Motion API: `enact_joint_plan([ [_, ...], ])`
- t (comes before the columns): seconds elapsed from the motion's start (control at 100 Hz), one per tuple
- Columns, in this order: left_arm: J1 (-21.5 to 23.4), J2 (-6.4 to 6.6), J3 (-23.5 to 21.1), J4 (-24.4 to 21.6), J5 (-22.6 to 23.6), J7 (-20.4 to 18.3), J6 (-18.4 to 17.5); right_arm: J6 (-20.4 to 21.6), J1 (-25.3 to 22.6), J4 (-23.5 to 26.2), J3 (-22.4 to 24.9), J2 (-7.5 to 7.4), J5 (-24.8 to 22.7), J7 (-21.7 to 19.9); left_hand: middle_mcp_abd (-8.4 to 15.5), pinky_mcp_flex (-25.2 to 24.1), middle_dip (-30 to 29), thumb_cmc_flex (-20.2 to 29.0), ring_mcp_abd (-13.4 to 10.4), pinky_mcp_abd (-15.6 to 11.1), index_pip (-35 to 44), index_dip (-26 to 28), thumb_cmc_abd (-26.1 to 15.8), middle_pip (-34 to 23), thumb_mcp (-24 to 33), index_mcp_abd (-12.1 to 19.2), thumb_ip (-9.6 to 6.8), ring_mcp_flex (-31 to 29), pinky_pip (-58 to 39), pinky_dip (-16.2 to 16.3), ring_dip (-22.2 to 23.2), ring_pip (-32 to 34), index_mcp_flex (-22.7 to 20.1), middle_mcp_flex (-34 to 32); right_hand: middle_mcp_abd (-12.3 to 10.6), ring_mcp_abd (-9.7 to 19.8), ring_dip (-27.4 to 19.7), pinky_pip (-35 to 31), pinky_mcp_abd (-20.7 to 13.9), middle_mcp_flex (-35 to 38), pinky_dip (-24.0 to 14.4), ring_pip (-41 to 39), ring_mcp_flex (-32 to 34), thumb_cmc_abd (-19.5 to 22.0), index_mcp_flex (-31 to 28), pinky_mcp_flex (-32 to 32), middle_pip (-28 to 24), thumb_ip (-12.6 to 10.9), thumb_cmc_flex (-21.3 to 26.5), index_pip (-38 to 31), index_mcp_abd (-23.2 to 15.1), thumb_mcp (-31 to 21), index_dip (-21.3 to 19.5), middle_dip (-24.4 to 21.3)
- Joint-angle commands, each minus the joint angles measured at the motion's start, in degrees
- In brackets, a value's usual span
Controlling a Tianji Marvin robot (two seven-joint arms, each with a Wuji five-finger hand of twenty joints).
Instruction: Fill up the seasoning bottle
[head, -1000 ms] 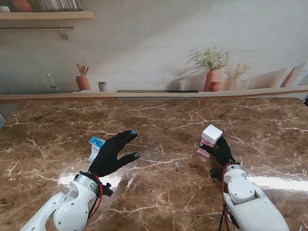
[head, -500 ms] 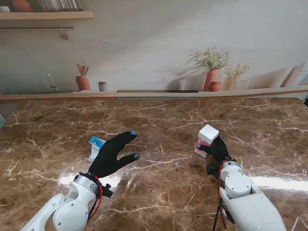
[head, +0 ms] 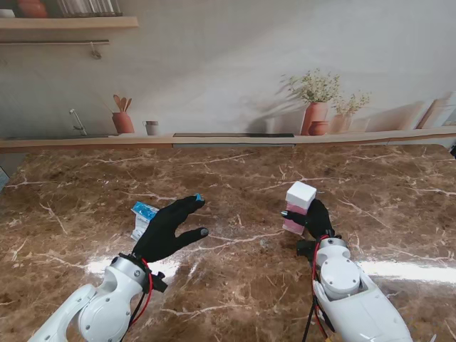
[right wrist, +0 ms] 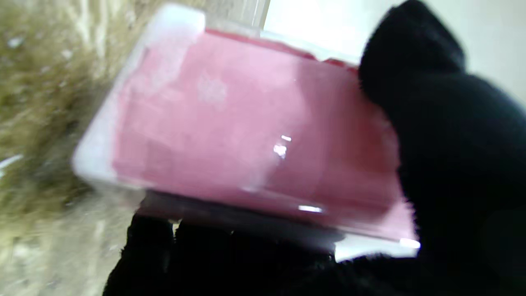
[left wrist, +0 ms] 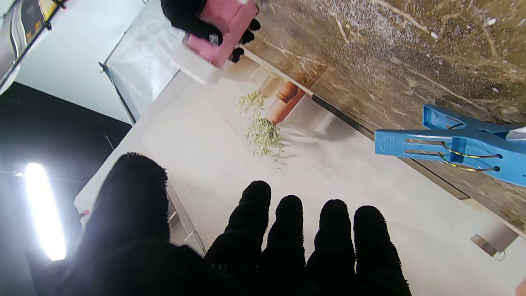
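Spreading across the whole scene is a brown marble table [head: 235,178] with pale veins, and a beige wall rises behind its far edge. On the right, the right hand [head: 317,217] in its black glove is wrapped around a pink bottle [head: 296,211] with a white cap, gripping it by the side. The bottle stands roughly upright with the cap on top, right of the table's middle. The right wrist view shows its pink body [right wrist: 246,135] pressed between the thumb and the other fingers, blurred; I cannot tell whether its base touches the table. On the left, the left hand [head: 168,229] hovers with its palm facing right and its fingers spread apart, holding nothing. From the left wrist camera its fingertips [left wrist: 287,213] point toward the wall. Just beyond this hand's far left side lies a small packet [head: 142,218], partly hidden by the glove, closed by a blue clip [left wrist: 452,150]. Packet and bottle lie well apart.
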State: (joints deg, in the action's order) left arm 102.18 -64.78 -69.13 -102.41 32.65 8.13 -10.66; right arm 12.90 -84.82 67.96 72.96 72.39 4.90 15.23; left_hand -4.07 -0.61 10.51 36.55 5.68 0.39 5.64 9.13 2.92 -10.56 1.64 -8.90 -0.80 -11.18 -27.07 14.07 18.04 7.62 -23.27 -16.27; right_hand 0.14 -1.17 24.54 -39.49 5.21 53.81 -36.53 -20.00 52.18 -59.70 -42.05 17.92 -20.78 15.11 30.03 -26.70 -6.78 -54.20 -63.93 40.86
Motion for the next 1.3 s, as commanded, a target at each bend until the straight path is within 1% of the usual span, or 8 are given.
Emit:
enact_joint_plan([
  [0.0, -1.0, 0.52, 0.0, -0.5, 0.3, -1.3, 0.2, -0.6, -0.6, 3.1, -0.5, -0.11, -0.7, -0.2, 1.1, -0.8, 0.0, 2.0, -1.3, -0.5, 0.6, 0.0, -1.8, 0.3, -1.8, 1.7, 1.38, -1.0, -1.5, 1.0, 0.2, -0.4, -1.0, -1.2, -5.4, 0.0, 4.7, -8.1, 0.8, 9.5, -2.2, -7.0, 7.8, 11.3, -10.9, 5.8, -10.2, 1.4, 6.7, -32.5, -10.6, -8.2, -7.0, 9.6],
  [0.13, -3.3, 1.08, 0.1, -1.0, 0.4, -4.6, 0.7, 0.0, -2.1, 7.6, -1.3, -0.88, -3.7, -0.2, 1.2, -0.8, 0.0, 2.4, -1.0, -0.1, 1.1, 0.3, -1.7, 0.2, -1.7, 1.8, 1.39, -1.3, -2.3, 1.4, 0.3, -0.2, -1.5, -1.2, -6.8, 0.2, 11.4, -18.8, 1.7, 10.2, -2.4, -17.6, 10.0, 12.0, -7.7, 7.6, -18.6, 1.0, 7.1, -28.1, -12.2, -8.5, -3.7, 16.4],
  [0.33, -8.2, 2.05, 0.5, -2.3, -0.4, -11.2, 2.4, 2.8, -3.5, 12.2, -3.4, -1.66, -6.9, -0.5, 1.1, -1.0, 0.2, 3.5, -0.6, 0.5, 1.5, 0.7, -0.7, -0.1, -1.6, 2.2, 1.37, -1.4, -2.9, 1.8, 0.6, -0.1, -1.2, -0.9, -6.4, -0.1, 13.5, -21.8, 1.9, 8.4, -0.2, -24.6, 5.7, 14.3, -4.3, 6.2, -20.0, 1.0, 5.5, -24.0, -10.0, -12.6, 16.9, 20.6],
  [0.55, -15.6, 4.04, 1.5, -4.7, -1.0, -23.2, 4.5, 5.0, -3.1, 13.5, -6.5, -2.65, -10.1, -2.8, 1.0, -0.6, 1.0, 6.5, -2.2, -3.0, 1.4, 0.5, 3.9, -1.1, -0.1, 2.1, 0.95, -0.5, -2.8, 1.7, 1.3, 0.4, 1.3, 2.2, -6.6, 0.4, 16.5, -20.7, 1.9, 6.7, 0.2, -28.9, 3.0, 18.3, -4.1, 5.2, -21.5, 0.5, 6.0, -24.2, -9.9, -12.7, 19.2, 26.4],
  [0.67, -21.0, 5.61, 2.4, -5.8, -0.9, -31.6, 3.3, 6.5, -2.1, 13.1, -8.6, -2.46, -6.9, -4.3, 2.6, -0.8, -0.4, -0.2, -2.6, -2.1, 0.9, -1.0, 18.3, 0.9, 49.5, 6.5, 1.13, 1.5, -0.1, 2.1, 1.7, 0.4, 8.1, 5.5, -6.3, 0.3, 16.8, -20.6, 2.0, 6.6, 0.2, -29.2, 2.7, 18.5, -4.0, 5.0, -21.5, 0.2, 6.2, -24.3, -9.5, -12.6, 18.8, 26.9],
  [0.78, -26.4, 6.82, 4.0, -5.9, 0.2, -37.6, 0.6, 7.9, -1.4, 12.5, -10.2, -2.47, -5.1, -5.7, 3.8, -1.2, 0.6, 8.1, -2.4, -1.5, -3.1, -0.7, 25.7, 6.1, 64.9, 17.0, 5.73, 3.9, 5.4, 4.9, 3.1, 0.3, 14.7, 7.7, -6.3, 0.2, 17.0, -20.8, 2.1, 6.6, 0.0, -29.5, 2.7, 18.6, -4.0, 5.2, -21.3, 0.0, 6.2, -24.2, -9.5, -12.4, 18.7, 27.2],
  [1.01, -34.6, 7.55, 8.8, -3.9, 0.9, -40.9, -5.2, 8.9, -0.8, 12.2, -11.3, -2.9, -3.3, -8.5, 2.7, -2.0, 6.8, 19.7, -0.2, 1.0, -5.6, 5.4, 25.4, 7.6, 62.1, 22.2, 4.82, 3.6, 7.1, 10.6, 4.7, 0.8, 15.0, 9.0, -6.1, 0.2, 17.2, -20.6, 1.9, 6.8, -0.1, -29.5, 2.6, 18.8, -4.1, 4.8, -21.0, -0.3, 6.4, -24.0, -9.3, -12.0, 18.5, 27.5],
  [1.29, -41.4, 8.37, 14.8, -2.0, 0.5, -45.7, -6.4, 10.7, -0.9, 12.5, -12.3, -3.18, -2.2, -9.9, 4.3, -2.2, 8.0, 21.4, -0.9, 2.1, 15.1, 15.1, 23.8, 7.4, 58.1, 25.1, 5.71, 3.9, 6.4, 13.6, 5.3, 1.1, 12.7, 8.8, -6.1, 0.1, 17.3, -20.3, 2.0, 6.9, -0.3, -29.5, 2.5, 19.5, -4.2, 4.7, -20.7, -0.2, 6.6, -23.9, -9.4, -11.8, 18.3, 27.9],
])
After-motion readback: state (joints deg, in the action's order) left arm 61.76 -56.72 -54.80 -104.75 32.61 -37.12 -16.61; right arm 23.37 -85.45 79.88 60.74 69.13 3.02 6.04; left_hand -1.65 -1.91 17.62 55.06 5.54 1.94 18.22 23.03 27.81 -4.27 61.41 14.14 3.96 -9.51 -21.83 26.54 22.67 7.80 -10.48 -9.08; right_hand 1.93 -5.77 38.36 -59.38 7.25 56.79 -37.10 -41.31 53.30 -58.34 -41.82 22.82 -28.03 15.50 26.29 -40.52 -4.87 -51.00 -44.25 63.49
